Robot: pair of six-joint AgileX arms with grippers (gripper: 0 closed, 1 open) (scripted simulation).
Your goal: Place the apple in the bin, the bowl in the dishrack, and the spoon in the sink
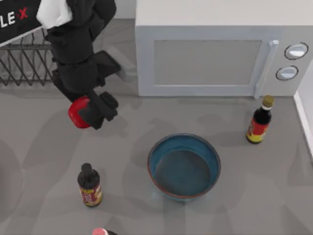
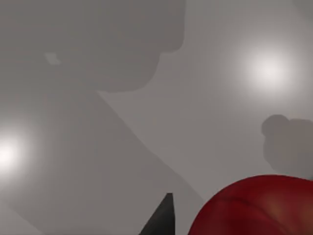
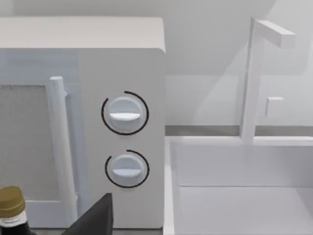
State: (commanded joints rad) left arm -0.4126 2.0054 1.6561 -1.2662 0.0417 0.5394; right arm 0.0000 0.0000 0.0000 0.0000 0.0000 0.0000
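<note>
From above, the left gripper [image 1: 93,111] hangs over the grey table [image 1: 44,161] toward its left side, fingers clamped on the apple [image 1: 78,112], which is held off the surface just in front of the dishrack [image 1: 24,66] at the far left edge. The bowl [image 1: 184,166] sits upright near the table's middle, apart from everything else, blue-teal inside with a reddish-brown rim. Three bottles can be counted: one dark bottle with a red label [image 1: 89,185] left of the bowl, one dark bottle with a gold cap [image 1: 259,120] to its right in front of the microwave [image 1: 220,54], and a pink-capped bottle [image 1: 100,231] cut off at the near edge. The microwave has two round knobs and a vertical handle. On a black panel at the far left, the letters "LE X" can be read; the bottle labels are too small to read. In the left wrist view, the apple [image 2: 257,208] is close to the camera beside one dark fingertip [image 2: 164,218], above bare table with shadows. In the right wrist view, the microwave [image 3: 122,127] stands beside the white sink [image 3: 234,196] with its faucet [image 3: 254,78], the gold-capped bottle [image 3: 11,208] low in the corner; one dark finger [image 3: 98,218] shows, and whether the right gripper is open I cannot tell.
</note>
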